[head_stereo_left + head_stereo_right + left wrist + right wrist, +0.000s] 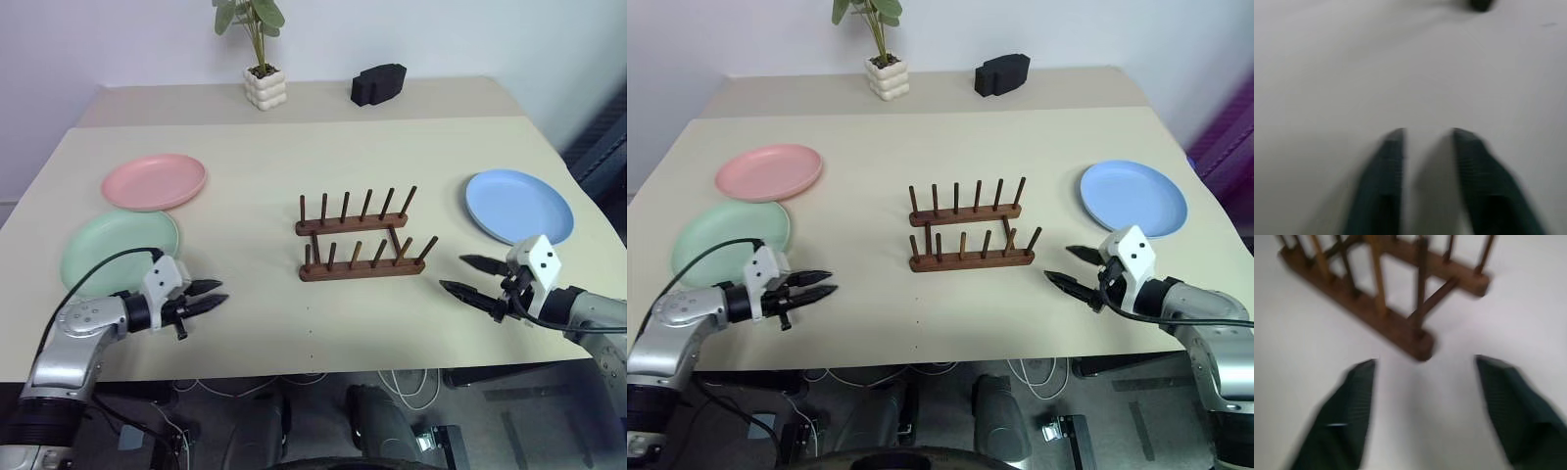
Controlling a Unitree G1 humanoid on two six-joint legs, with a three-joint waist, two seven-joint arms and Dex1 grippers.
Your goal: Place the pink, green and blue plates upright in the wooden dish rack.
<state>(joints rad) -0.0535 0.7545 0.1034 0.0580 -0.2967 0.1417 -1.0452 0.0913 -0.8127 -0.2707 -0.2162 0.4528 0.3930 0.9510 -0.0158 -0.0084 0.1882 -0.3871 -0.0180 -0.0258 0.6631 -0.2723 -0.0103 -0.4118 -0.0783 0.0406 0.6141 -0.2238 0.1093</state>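
Three plates lie flat on the beige table: the pink plate (pixel 154 181) at the far left, the green plate (pixel 113 250) just in front of it, and the blue plate (pixel 519 204) on the right. Between them the wooden dish rack (pixel 362 269) stands with nothing between its pegs. My left gripper (pixel 221 291) hovers low beside the green plate's near right edge, pointing toward the rack, slightly open and holding nothing. In front of the blue plate, my right gripper (pixel 453 272) is open with nothing in it, and its tips aim at the rack's right end (pixel 1400 328).
A potted plant (pixel 263 83) in a white pot and a black block (pixel 378 84) stand on the far table behind. Bare tabletop runs between the rack and the near edge (pixel 323 367).
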